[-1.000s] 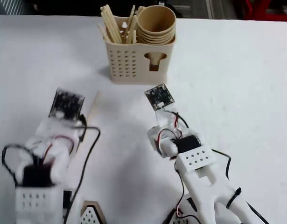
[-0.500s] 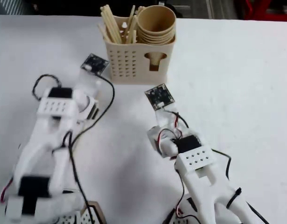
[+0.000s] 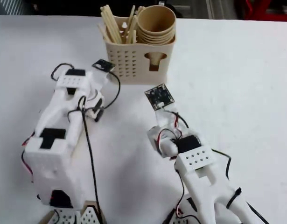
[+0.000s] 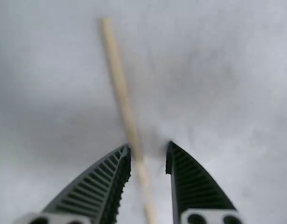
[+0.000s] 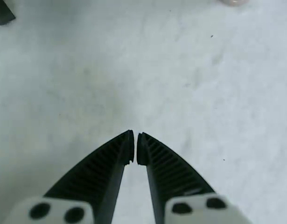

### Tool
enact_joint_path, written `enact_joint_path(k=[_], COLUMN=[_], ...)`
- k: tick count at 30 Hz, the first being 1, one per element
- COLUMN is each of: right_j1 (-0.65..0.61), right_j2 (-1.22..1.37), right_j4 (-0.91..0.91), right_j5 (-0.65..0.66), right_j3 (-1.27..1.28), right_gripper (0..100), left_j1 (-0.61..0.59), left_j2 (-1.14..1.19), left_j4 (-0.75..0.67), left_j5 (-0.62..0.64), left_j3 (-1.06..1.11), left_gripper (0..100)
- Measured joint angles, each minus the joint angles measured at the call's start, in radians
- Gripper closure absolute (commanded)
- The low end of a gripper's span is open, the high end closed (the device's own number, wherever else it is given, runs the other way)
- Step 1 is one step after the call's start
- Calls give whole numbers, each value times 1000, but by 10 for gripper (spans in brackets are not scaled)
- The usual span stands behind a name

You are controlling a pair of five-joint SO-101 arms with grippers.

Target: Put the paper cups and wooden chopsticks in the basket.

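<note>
1. Far left of the high view: left arm (image 3: 64, 126), boxy white plastic with loose black cabling, stretched forward toward the basket. Probably placed there for the one stick not yet binned.
2. Left gripper (image 4: 147, 151): narrowly parted, straddling a loose chopstick (image 4: 117, 79) and not clamped on it. Ribbed dark jaws, tapering to tips. Straddled crosswise, likely so closing pinches the thin shaft squarely.
3. Loose chopstick: pale bare wood, slim, straight, flat on the table (image 3: 236, 84), outside the basket. Sits nearer one jaw than the other; cannot tell about contact.
4. Table: matte white, slightly grainy.
5. Centre, at the back: basket (image 3: 129, 63), cream plastic, square-cornered, perforated walls plus a cut-out window. Upright, well placed for drop-ins from above.
6. Inside the basket, left part: bundle of wooden chopsticks (image 3: 113, 25), standing on end, leaning, tips above the rim.
7. Inside the basket, right part: paper cups (image 3: 156, 23), tan, round, nested in one stack, mouths up. Cup part of the task looks done.
8. Right of centre: right arm (image 3: 194, 163), same white plastic, parked short of the basket.
9. Right gripper (image 5: 135, 147): tips practically together, nothing between them, low over bare table. Seems idle, kept clear of the left arm's pick.
</note>
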Motion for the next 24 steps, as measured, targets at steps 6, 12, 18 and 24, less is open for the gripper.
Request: enact_joint_path(k=[6,12,18,24], right_j1=[0,0,0,0], right_j2=[0,0,0,0], right_j4=[0,0,0,0], right_j5=[0,0,8,8], right_j3=[0,0,11,12], right_gripper=[967,967,967,967], left_j1=[8,8,5,5], left_j2=[175,273,259,104], left_j4=[176,298,371,394], left_j5=[0,0,0,0], left_j3=[-242,-402,-423,-313], left_gripper=[977,978,978,978])
